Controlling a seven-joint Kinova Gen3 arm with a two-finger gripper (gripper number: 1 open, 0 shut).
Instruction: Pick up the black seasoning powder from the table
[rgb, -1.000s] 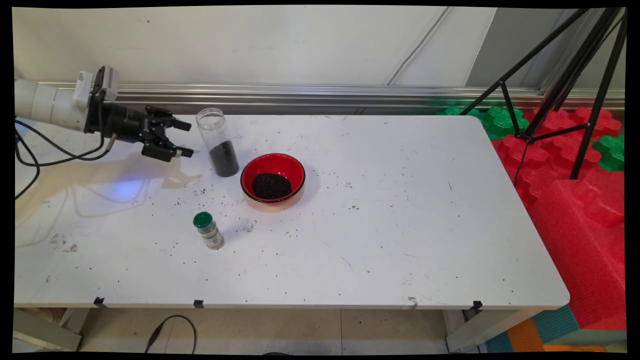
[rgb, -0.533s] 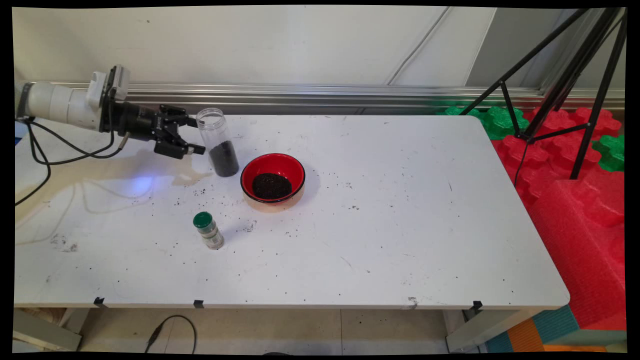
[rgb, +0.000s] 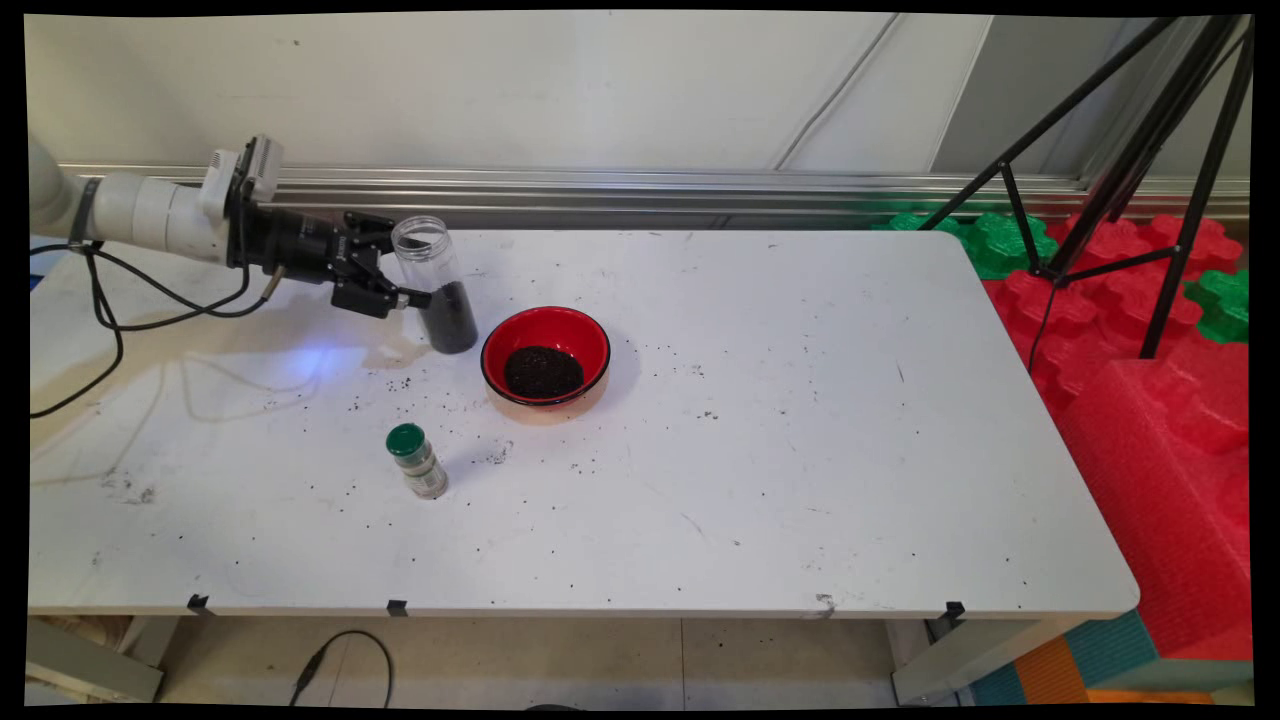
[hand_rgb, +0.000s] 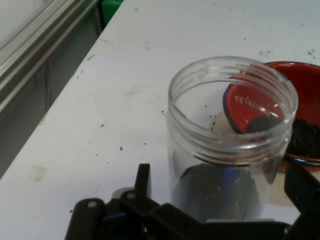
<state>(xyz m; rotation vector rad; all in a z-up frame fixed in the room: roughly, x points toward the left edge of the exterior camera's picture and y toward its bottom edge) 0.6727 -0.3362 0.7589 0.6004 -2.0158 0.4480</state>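
With its jaws spread either side of the clear jar, the gripper has not closed; jar stands upright beside the red bowl, part-filled with dark grains, unlifted.

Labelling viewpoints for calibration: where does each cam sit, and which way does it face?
Main view: fixed above the table's near side, looking down across it to the wall; shows arm and hand.
Hand view: on the hand, looking along its fingers at the clear jar.
Shared: clear jar, red bowl.
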